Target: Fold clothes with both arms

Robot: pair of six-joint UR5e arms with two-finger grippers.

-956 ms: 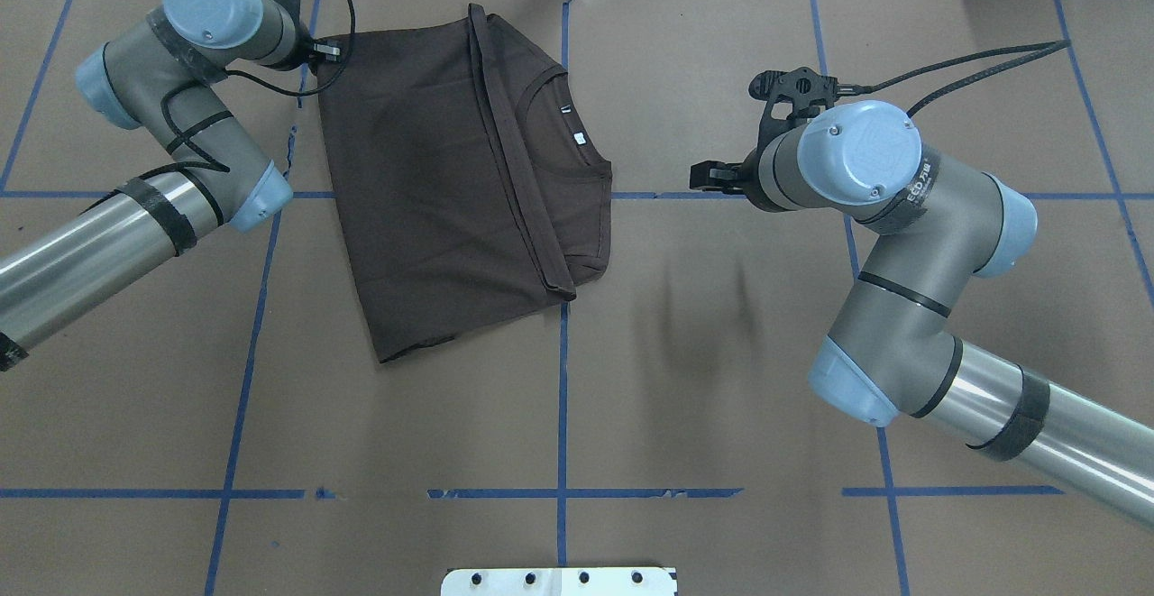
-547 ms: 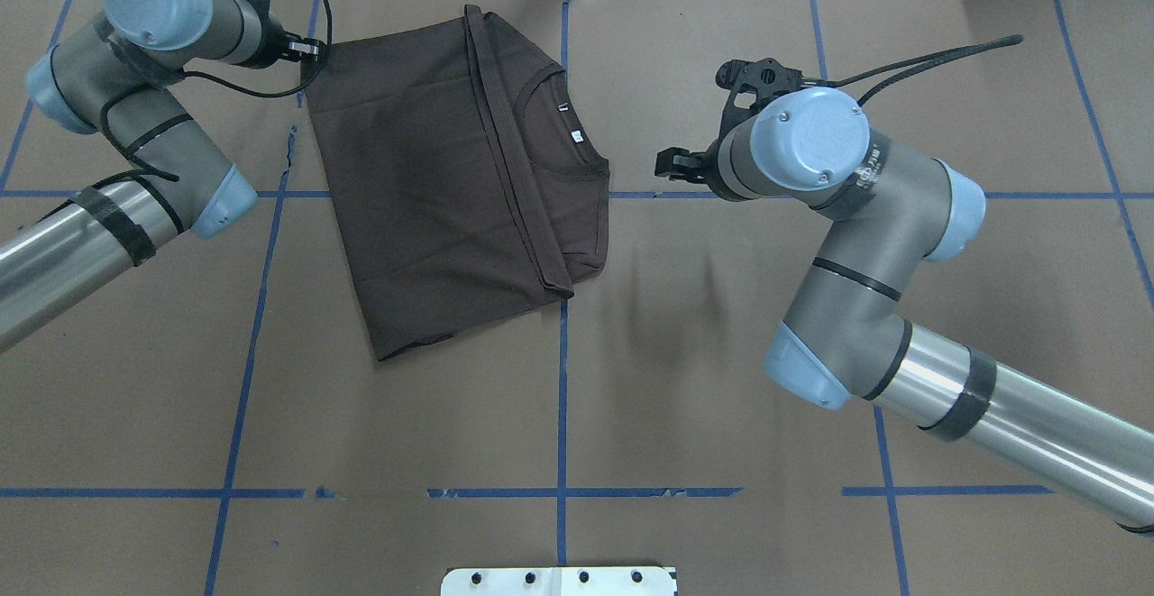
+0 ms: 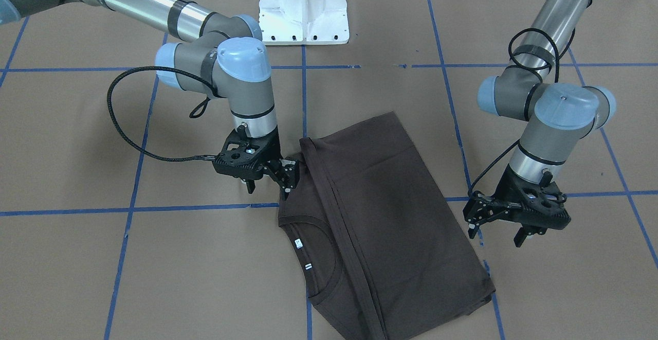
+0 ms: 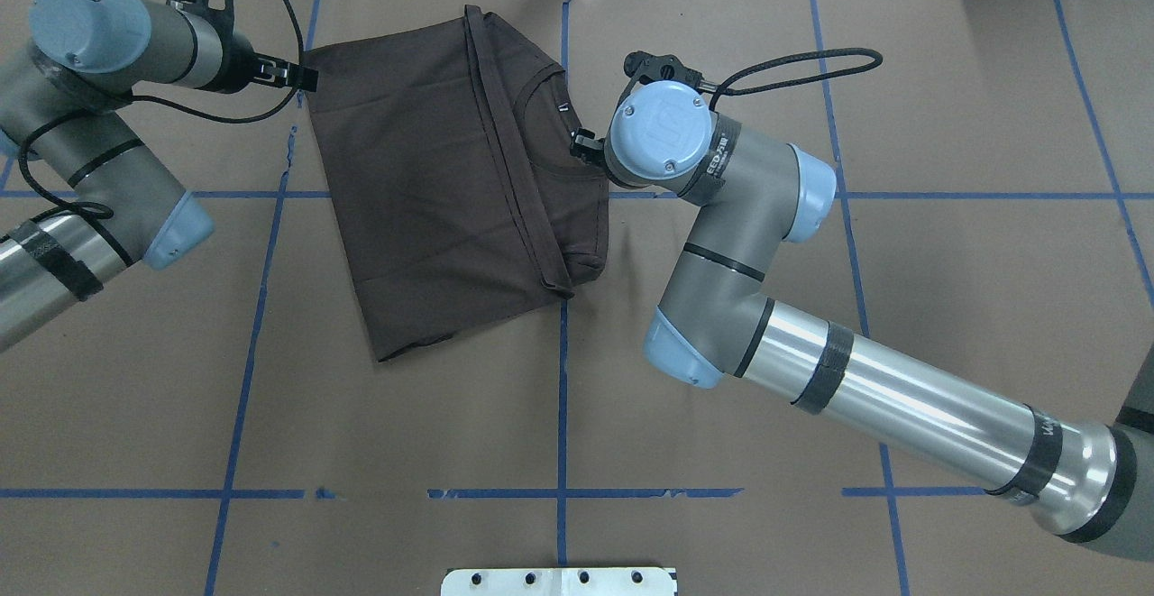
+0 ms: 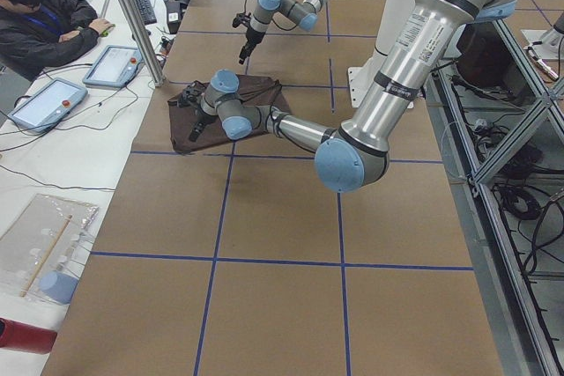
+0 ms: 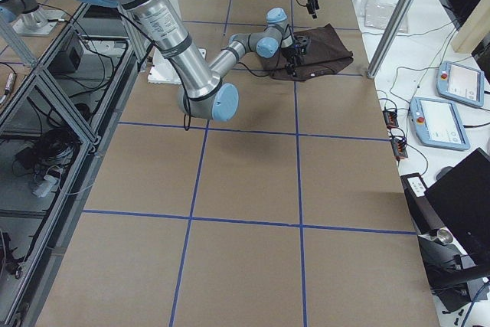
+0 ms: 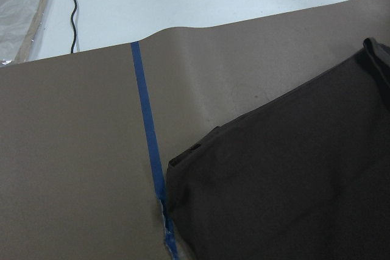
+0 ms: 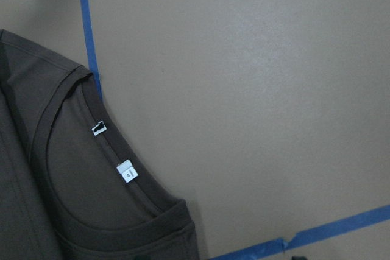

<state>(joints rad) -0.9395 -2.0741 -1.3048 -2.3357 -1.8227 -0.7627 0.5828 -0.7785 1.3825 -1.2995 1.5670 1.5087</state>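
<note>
Dark brown T-shirt (image 4: 424,190), neck label (image 8: 127,172) apparently white; brown table (image 4: 721,416), blue tape grid (image 4: 562,398).

One brown T-shirt (image 3: 390,216), two arms (image 3: 552,8) (image 3: 144,8), two hands (image 3: 494,237) (image 3: 267,192), one white pedestal (image 3: 303,5) and one seated person (image 5: 35,15).

The overhead view looks almost straight down, with the white pedestal at its bottom, and takes in only the middle of the brown worktop (image 4: 721,533). The left arm (image 4: 90,154) enters on its left. The front-facing view looks steeply down from the opposite side and sits nearer, with the white pedestal (image 3: 303,8) at its top, so the sides are mirrored. Both share the T-shirt (image 4: 424,190). The two side views stand high and far off at opposite ends, looking along the worktop. The left wrist view sits close over a T-shirt corner beside a blue tape line (image 7: 146,120). The right wrist view sits close over the neck label (image 8: 127,173), which the front-facing view also shows.
</note>
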